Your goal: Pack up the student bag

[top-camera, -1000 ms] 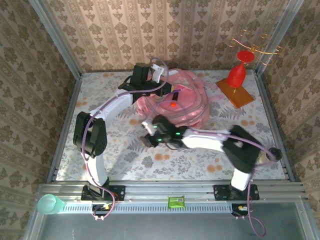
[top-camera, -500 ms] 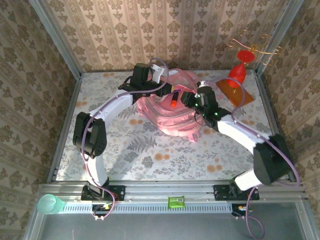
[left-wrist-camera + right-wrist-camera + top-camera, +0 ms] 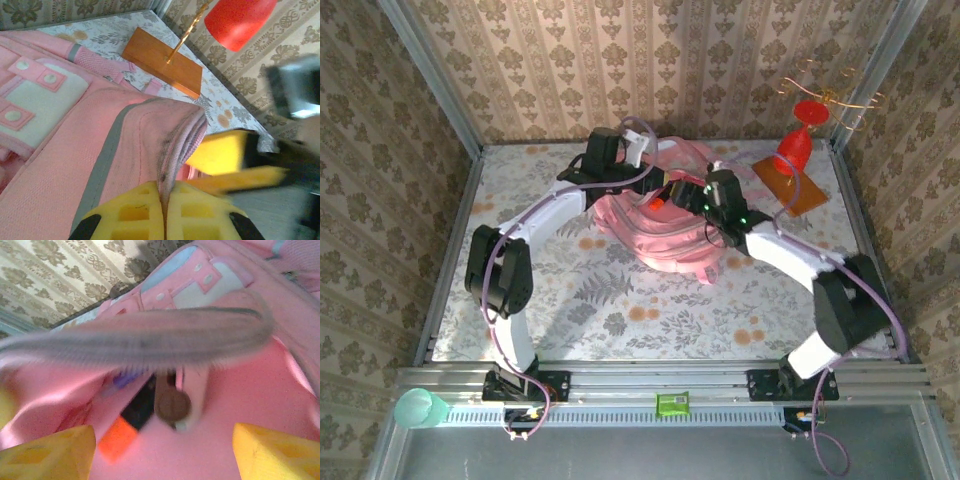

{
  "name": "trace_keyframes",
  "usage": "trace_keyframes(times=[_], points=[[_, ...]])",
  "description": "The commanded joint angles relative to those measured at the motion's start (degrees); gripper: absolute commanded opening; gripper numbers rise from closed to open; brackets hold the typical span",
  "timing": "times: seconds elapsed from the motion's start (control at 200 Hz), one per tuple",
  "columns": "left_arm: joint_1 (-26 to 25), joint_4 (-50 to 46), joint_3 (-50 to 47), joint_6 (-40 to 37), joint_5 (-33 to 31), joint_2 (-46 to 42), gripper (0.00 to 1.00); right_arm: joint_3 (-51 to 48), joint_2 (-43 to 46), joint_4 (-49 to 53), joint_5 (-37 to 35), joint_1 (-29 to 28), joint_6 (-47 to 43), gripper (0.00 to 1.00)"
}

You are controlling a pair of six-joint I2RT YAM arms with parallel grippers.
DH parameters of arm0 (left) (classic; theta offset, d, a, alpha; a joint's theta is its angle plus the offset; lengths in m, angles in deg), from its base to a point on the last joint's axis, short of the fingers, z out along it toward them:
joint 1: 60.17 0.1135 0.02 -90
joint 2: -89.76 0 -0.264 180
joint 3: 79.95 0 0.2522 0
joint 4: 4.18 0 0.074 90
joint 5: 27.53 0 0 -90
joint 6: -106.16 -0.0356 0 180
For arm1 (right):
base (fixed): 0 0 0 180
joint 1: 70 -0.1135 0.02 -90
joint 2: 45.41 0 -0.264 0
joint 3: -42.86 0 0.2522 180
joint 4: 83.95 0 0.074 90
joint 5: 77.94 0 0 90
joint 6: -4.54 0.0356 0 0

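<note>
At the far centre of the floral-patterned surface (image 3: 620, 300), a large soft pink fabric backpack (image 3: 670, 235), slumped, near a flat orange wooden board (image 3: 790, 185) with a red cone (image 3: 796, 150) on a gold rod above it. Clamped tight on a raised fold of the backpack's opening rim, the left fingers (image 3: 165, 202), pink cloth pinched between the yellow pads (grey binding running up out of the grip). Spread wide just over the open mouth, the right fingers (image 3: 162, 442), holding nothing. Inside the opening, an orange-and-black stick (image 3: 122, 432) and a brown round-ended piece (image 3: 172, 405), both blurred. Beside the left grip, a white patch (image 3: 35, 95) with pink snap tabs, facing up.
</note>
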Motion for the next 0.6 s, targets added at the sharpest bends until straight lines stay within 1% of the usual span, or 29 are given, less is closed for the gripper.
trace_keyframes(times=[0.0, 0.065, 0.12, 0.2, 0.305, 0.365, 0.43, 0.485, 0.55, 0.595], points=[[-0.15, 6.34, -2.11, 1.92, -1.26, -5.55, 0.00, -6.79, 11.67, 5.37, -4.37, -0.01, -6.10, 0.72], [-0.15, 7.40, -4.26, 2.25, -2.23, -6.54, 0.00, -9.22, 14.07, 8.65, -8.71, 1.12, -5.78, 0.72], [-0.15, 8.22, -6.20, 2.79, -3.18, -7.44, 0.00, -9.09, 12.66, 10.15, -7.84, 3.54, -4.42, 0.74], [-0.31, 9.52, -9.02, 3.50, -3.69, -8.78, 0.00, -7.26, 7.50, 7.80, -1.16, 6.67, -2.36, 0.74], [-0.82, 8.78, -12.74, 3.76, -5.06, -11.68, 0.00, -1.63, -2.16, 3.73, 6.59, 7.02, -1.87, 0.73], [-1.57, 9.07, -16.18, 4.02, -7.49, -14.52, 0.00, 2.80, -7.16, 2.99, 12.08, 6.97, -2.22, 0.68], [-2.92, 9.46, -20.45, 3.99, -10.62, -18.26, 0.00, 7.89, -12.27, 2.47, 18.52, 6.85, -2.93, 0.61], [-4.54, 10.03, -24.19, 3.77, -14.25, -21.37, 0.00, 13.44, -16.95, 4.28, 23.67, 6.49, -3.74, 0.54], [-6.61, 11.26, -27.57, 3.55, -17.69, -24.03, 0.00, 20.97, -22.34, 7.93, 28.36, 5.93, -5.37, 0.50], [-7.99, 12.41, -28.98, 4.11, -18.97, -24.52, 0.00, 26.08, -25.94, 10.72, 30.56, 5.57, -6.75, 0.48]])
